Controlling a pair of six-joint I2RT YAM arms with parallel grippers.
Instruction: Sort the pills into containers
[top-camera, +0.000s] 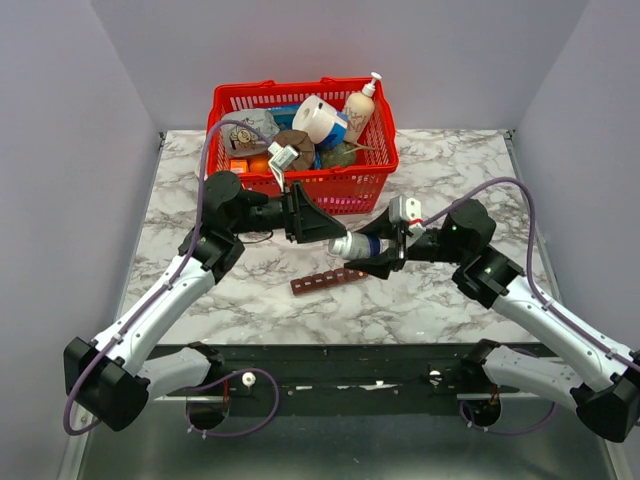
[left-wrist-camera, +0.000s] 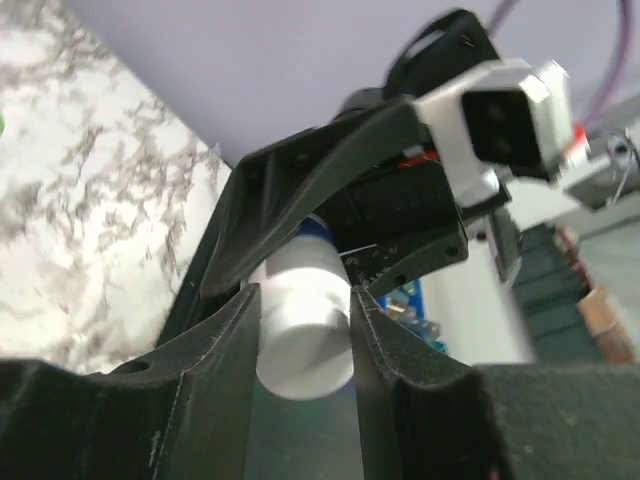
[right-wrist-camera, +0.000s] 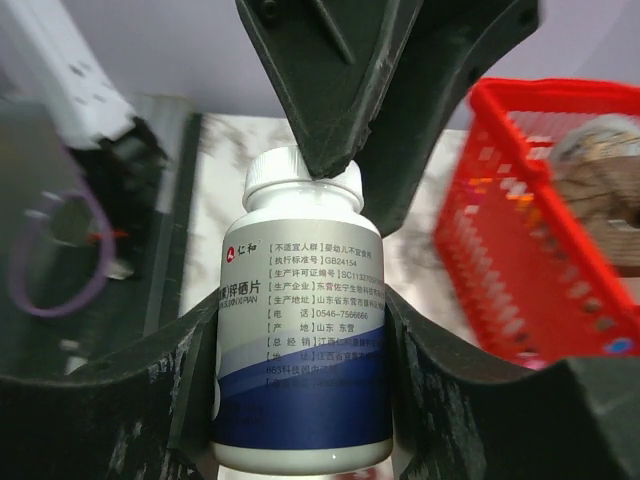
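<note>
A white pill bottle (top-camera: 356, 245) with a blue-and-white label lies sideways in the air between both grippers, above the table. My left gripper (top-camera: 335, 236) is shut on its white cap (left-wrist-camera: 303, 322). My right gripper (top-camera: 374, 252) is shut on the bottle's body (right-wrist-camera: 303, 330); the left gripper's fingers (right-wrist-camera: 330, 90) show at the cap end in the right wrist view. The containers, a narrow dark-red strip of small square compartments (top-camera: 326, 280), lie on the marble table just below the bottle. No loose pills show.
A big red mesh basket (top-camera: 375, 160) full of bottles and packets stands at the back, just behind the grippers. The marble table (top-camera: 450, 170) has grey walls on the left, right and back.
</note>
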